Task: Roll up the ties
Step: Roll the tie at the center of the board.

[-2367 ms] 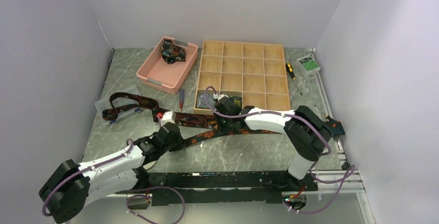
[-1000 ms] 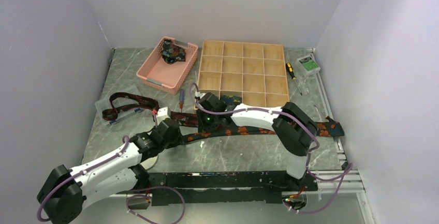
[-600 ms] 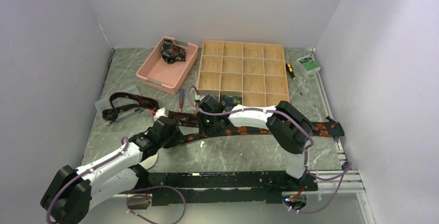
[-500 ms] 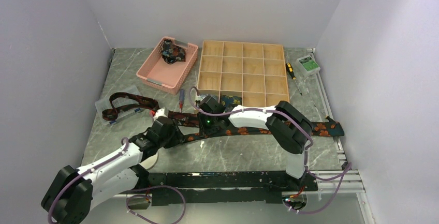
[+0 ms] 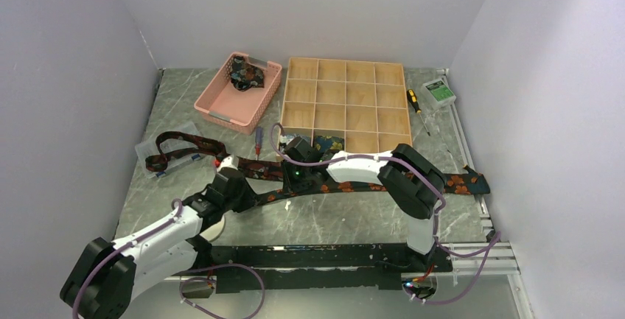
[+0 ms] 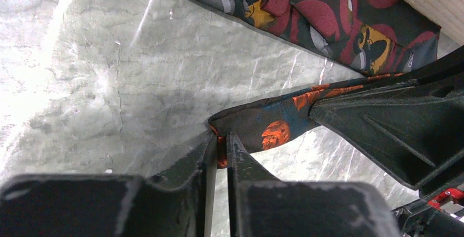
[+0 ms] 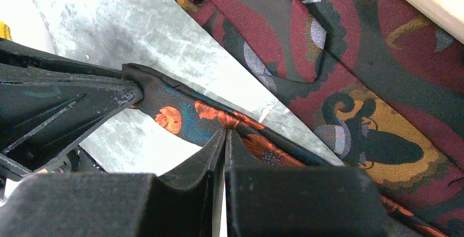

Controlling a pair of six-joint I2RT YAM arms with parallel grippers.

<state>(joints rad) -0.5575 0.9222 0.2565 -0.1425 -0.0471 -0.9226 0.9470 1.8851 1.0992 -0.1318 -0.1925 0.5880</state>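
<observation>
At the far left a clear tray (image 5: 151,158) lies on the table (image 5: 346,219) with the looped end of the maroon tie (image 5: 177,144) on it. That tie runs rightward along the table toward the front of the wooden box (image 5: 345,105).

The left gripper (image 6: 219,141) is low over the table with its jaws pinched almost together on the narrow tip of the orange tie (image 6: 273,130). A sliver of orange cloth shows between the fingers. The tip is lifted just off the marble.

Behind it, the pink basket (image 5: 214,105) holds a bundled tie (image 5: 245,74). A red-and-blue screwdriver (image 5: 258,141) lies between the basket and the box.

The right gripper (image 7: 225,138) is just beside the left one, facing it. Its jaws are closed tight on the same orange tie a little way along from the tip, so a short stretch of cloth spans the gap between the two grippers. The maroon tie lies flat on the table right behind that stretch, against the box's front edge.

A dark roll (image 5: 329,144) of patterned cloth sits in a front-row cell of the box, and a grey-blue one in the front-left cell beside it; the other visible cells show only wood.

From the right gripper the orange tie trails rightward under the right arm, and its wide end rests at the table's right edge. Back there, a yellow screwdriver (image 5: 415,101) and a small green box (image 5: 439,92) lie to the right of the wooden box
</observation>
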